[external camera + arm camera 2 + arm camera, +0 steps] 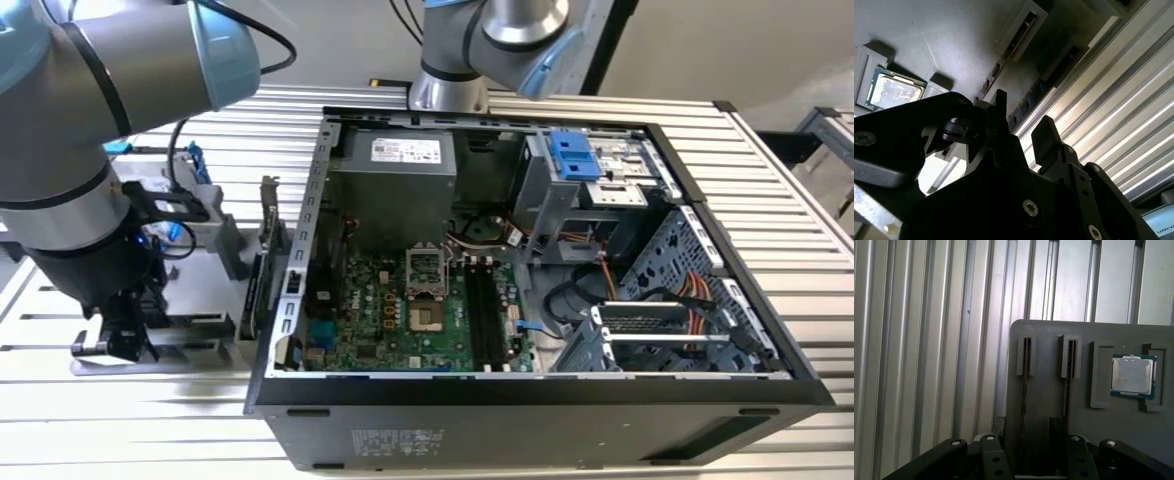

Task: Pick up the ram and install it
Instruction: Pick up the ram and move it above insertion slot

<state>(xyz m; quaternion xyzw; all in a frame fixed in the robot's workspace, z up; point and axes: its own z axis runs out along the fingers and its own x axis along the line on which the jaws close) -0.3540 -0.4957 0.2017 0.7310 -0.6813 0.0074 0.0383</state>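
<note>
The end effector (1027,429) hangs open and empty over the grey holder (1049,355) on the ribbed metal table (929,340).

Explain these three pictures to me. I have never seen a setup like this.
This is a robot arm at a ribbed metal table. The exterior view looks from off the arm at an open computer case. Both wrist views come from cameras riding on the arm, looking past its pincer. The pincer is open and holds nothing. It hangs over a grey holder, where ram sticks stand on edge in slots beside a square processor chip.
</note>
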